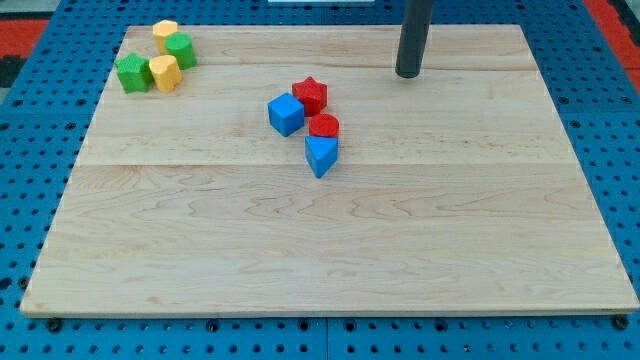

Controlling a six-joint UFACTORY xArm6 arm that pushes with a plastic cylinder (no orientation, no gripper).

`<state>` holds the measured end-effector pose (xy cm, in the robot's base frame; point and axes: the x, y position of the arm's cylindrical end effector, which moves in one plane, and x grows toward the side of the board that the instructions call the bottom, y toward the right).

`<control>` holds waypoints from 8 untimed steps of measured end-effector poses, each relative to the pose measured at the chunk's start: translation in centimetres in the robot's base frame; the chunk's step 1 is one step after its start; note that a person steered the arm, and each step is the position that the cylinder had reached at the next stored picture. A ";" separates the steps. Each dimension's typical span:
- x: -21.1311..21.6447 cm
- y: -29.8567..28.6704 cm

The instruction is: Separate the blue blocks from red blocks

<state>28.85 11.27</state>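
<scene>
A blue cube (286, 114) sits near the board's middle, touching a red star block (310, 95) on its right. A red cylinder (323, 126) lies just below the star, and a blue triangular block (321, 155) touches the cylinder from below. My tip (407, 73) rests on the board toward the view's top right, well apart from this cluster, about a hand's width to the right of the red star.
At the view's top left corner stand a yellow block (165, 34), a green cylinder (181, 50), a green star block (131, 72) and a second yellow block (164, 72), close together. The wooden board (330, 250) lies on a blue pegboard table.
</scene>
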 end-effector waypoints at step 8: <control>1.8 -12.5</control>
<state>30.65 -1.23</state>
